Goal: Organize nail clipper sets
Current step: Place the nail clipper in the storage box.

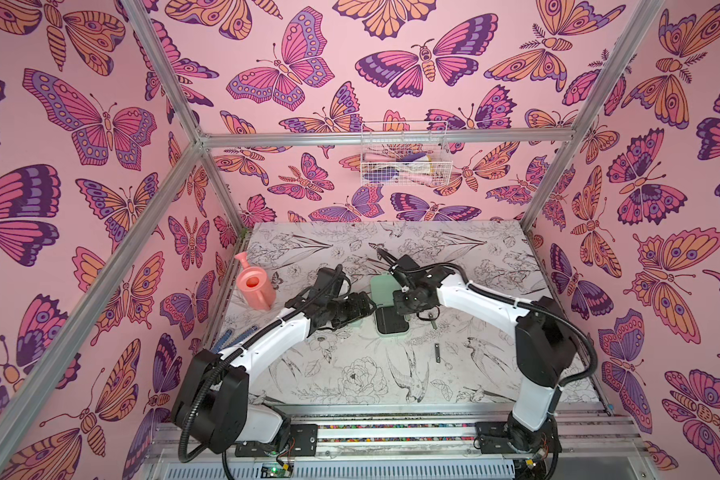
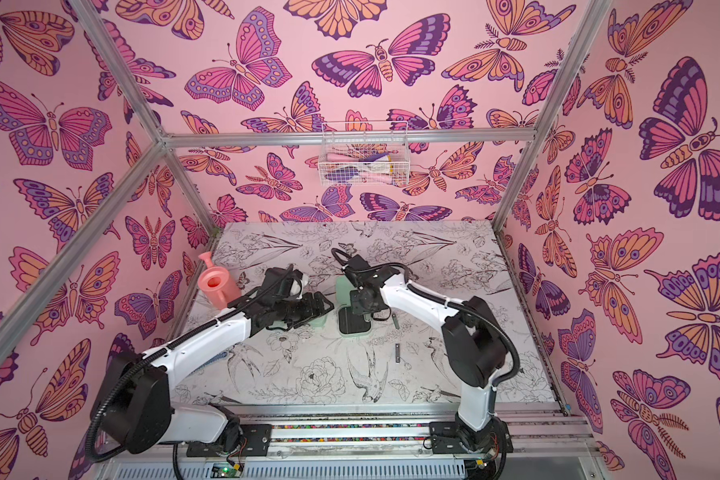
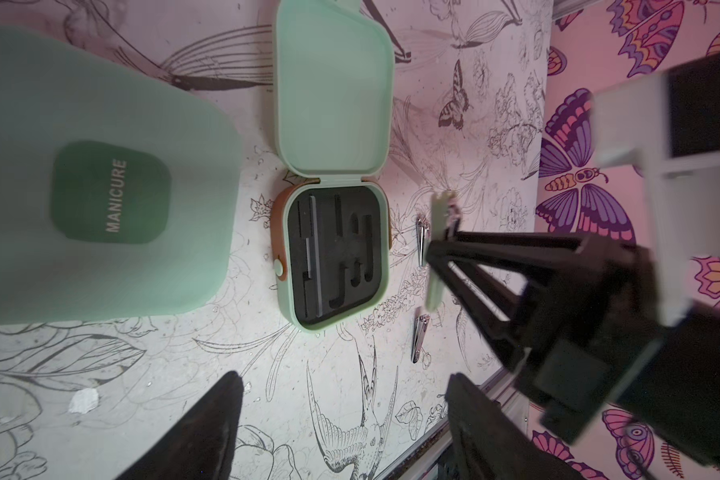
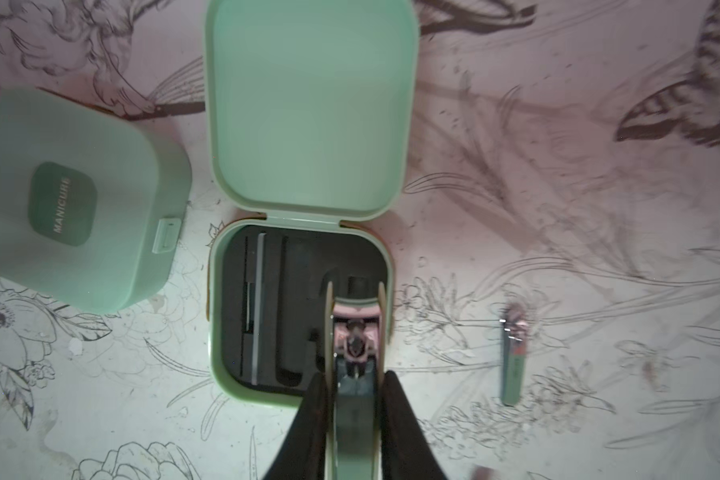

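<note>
Right gripper (image 4: pixel 355 303), closed on 1 nail clipper (image 4: pixel 355 345), hangs over the open case (image 4: pixel 216 353).

Open mint case (image 4: pixel 308 124) lies beside closed case (image 4: pixel 71 208), clipper (image 4: pixel 356 353) held over it.

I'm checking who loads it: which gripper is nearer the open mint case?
Right. The right gripper hangs over the open case, shut on a clipper. The left gripper sits off to its side, open, by the closed case.
</note>
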Controlling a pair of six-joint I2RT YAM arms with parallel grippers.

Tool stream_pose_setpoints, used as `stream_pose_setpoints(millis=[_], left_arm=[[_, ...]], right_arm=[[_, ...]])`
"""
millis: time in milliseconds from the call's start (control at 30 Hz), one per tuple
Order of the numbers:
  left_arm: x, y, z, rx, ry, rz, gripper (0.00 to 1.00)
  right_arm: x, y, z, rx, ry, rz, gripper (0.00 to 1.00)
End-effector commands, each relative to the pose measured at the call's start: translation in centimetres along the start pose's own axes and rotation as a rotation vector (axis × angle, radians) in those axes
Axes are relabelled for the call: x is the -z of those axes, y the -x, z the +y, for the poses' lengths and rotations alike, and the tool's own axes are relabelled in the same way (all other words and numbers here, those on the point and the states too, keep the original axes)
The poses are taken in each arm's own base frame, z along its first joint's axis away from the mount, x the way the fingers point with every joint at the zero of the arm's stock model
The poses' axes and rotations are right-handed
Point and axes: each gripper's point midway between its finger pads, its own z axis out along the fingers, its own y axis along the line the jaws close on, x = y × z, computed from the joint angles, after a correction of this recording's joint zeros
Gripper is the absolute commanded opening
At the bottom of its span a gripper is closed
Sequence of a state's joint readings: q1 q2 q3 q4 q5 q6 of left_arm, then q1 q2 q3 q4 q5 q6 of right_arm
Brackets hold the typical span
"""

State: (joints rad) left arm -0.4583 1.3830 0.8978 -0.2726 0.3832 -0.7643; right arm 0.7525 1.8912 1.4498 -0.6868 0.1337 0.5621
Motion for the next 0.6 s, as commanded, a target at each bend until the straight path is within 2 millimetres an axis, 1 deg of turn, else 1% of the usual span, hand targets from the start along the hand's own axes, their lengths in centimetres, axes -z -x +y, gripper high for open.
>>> stream_pose_setpoints(millis=[0,100,367,567], left_arm=[[0.7,-1.1,1.7,0.017,0.029,0.038,0.79],[1.1,-1.2,2.2,0.028,0.029,0.032,0.79],[1.3,-1.2,2.7,0.032,0.026,0.033,0.79],[1.4,-1.3,2.8,0.031,0.024,0.033,0.79]], right_arm=[[-1.5,0.5,1.9,-0.050,-0.020,-0.026,0.13],[-2.5,0.4,2.6,-0.065,-0.024,-0.026,0.13],[-3.9,0.1,2.7,-0.128,-0.022,-0.045,0.13],[-4.9,-0.4,2.8,-0.113,-0.025,-0.025,0.13]])
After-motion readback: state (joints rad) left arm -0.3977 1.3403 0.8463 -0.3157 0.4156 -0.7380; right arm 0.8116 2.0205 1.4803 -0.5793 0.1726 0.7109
